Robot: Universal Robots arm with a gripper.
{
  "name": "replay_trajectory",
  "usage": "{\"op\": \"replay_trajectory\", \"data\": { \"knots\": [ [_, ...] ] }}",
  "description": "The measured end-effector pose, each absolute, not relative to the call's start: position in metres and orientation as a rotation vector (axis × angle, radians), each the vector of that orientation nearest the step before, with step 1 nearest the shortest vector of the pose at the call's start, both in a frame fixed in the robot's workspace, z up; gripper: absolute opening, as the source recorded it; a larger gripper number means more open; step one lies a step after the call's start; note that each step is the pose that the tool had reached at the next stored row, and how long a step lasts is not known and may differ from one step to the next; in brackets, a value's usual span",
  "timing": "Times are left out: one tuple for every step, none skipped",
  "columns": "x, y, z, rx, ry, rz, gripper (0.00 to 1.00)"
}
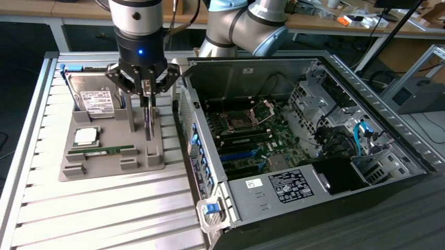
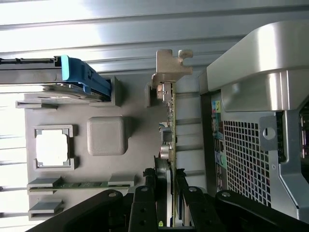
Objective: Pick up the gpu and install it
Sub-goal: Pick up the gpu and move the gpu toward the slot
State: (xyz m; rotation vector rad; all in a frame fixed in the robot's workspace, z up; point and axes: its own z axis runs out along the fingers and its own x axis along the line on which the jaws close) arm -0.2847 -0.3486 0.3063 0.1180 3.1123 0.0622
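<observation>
Because the slatted metal counter [image 1: 104, 208] carries both the job and the spare parts, everything sits within one reach. The open computer case [image 1: 236, 78] lies on its side at the exterior view's right, so its motherboard [image 1: 257, 140] faces up and its slots can be approached from above. The arm [image 1: 243, 26] bends over from the back and comes straight down over the grey tray [image 1: 104, 169], which lies just beside the case wall.

Moulded blocks on that tray keep each part in a fixed pose. The hard drive [image 1: 94, 96] leans in a holder at the far end.

The hand [image 1: 147, 92] points straight down. Its fingers [image 2: 181, 186] are clenched on the two flat faces of the gpu [image 1: 149, 122], near the card's upper edge. The gpu stands on its long edge between tray blocks on the side nearest the case, which leaves both faces free for such a pinch. Whether it has left the blocks I cannot tell. In the wrist view its silver bracket [image 2: 169, 63] is at the end away from the hand.

The memory stick [image 1: 104, 151] and the processor [image 1: 85, 136] lie in their own recesses, well apart from the hand.
</observation>
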Motion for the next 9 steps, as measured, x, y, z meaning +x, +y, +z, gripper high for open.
{"op": "replay_trajectory", "data": {
  "knots": [
    [-0.2848,-0.3486,0.3072,0.118,3.112,0.062,0.27],
    [-0.2848,-0.3486,0.3075,0.118,3.112,0.062,0.27],
    [-0.2848,-0.3486,0.3079,0.118,3.112,0.062,0.27],
    [-0.2848,-0.3486,0.3084,0.118,3.112,0.062,0.27],
    [-0.2848,-0.3486,0.3086,0.118,3.112,0.062,0.27],
    [-0.2848,-0.3486,0.3089,0.118,3.112,0.062,0.27],
    [-0.2848,-0.3486,0.3093,0.118,3.112,0.062,0.27],
    [-0.2848,-0.3486,0.3095,0.118,3.112,0.062,0.27],
    [-0.2848,-0.3486,0.3099,0.118,3.112,0.062,0.27]
  ]
}}
